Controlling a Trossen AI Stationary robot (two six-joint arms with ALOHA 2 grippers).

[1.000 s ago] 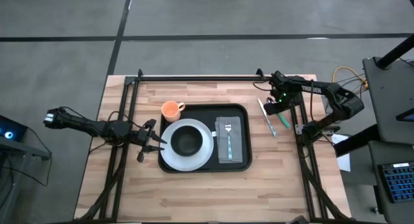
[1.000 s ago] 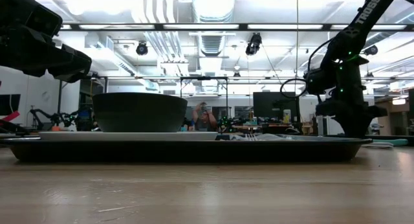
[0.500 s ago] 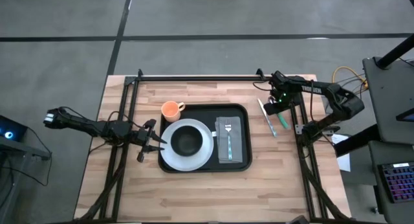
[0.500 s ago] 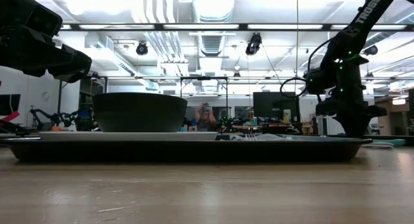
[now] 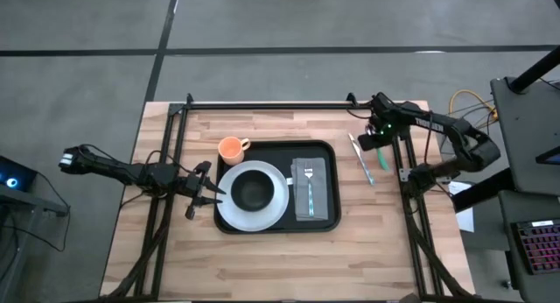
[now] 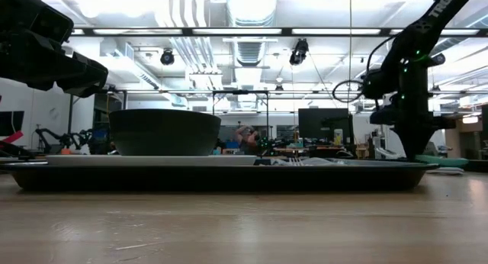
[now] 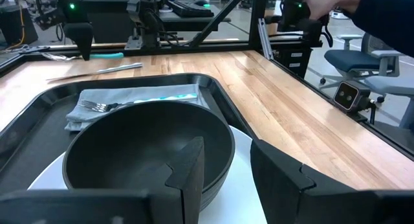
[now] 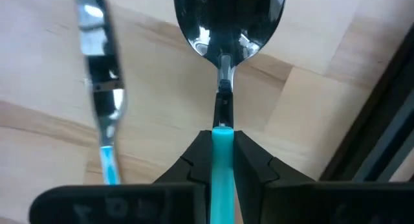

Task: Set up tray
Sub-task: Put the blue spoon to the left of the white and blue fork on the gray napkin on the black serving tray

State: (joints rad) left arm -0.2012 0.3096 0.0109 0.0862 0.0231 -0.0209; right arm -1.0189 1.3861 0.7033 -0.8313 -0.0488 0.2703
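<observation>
The black tray (image 5: 262, 228) lies mid-table. It carries a white plate (image 5: 229, 211) with a black bowl (image 5: 252, 191), a grey napkin (image 5: 322, 185) under a fork (image 5: 309, 191), and an orange cup (image 5: 231, 149). My right gripper (image 8: 222, 146) points down over the table's right side (image 5: 376, 135) and is shut on a teal-handled spoon (image 8: 229, 17). A teal-handled knife (image 5: 361, 159) lies on the wood beside it. My left gripper (image 7: 226, 179) stands open at the plate's left rim (image 5: 210, 191), facing the bowl (image 7: 149, 153). My right gripper pinches the spoon's teal handle (image 8: 222, 130) between its two fingertips, coming from above. The fingers close on the handle's two sides, and the steel bowl end (image 8: 229, 17) reaches out beyond them. Whether that end rests on the wood cannot be told.
Black frame rails run along the table's far edge (image 5: 262, 104) and down both sides (image 5: 404, 154). Bare wood lies between the tray and the near edge (image 5: 280, 264). Beyond the table, a person's sleeve (image 7: 388, 17) shows.
My right gripper has risen a little over the table's right side, and the teal handle beside it in the low view stands higher than before. The knife has stayed on the wood.
</observation>
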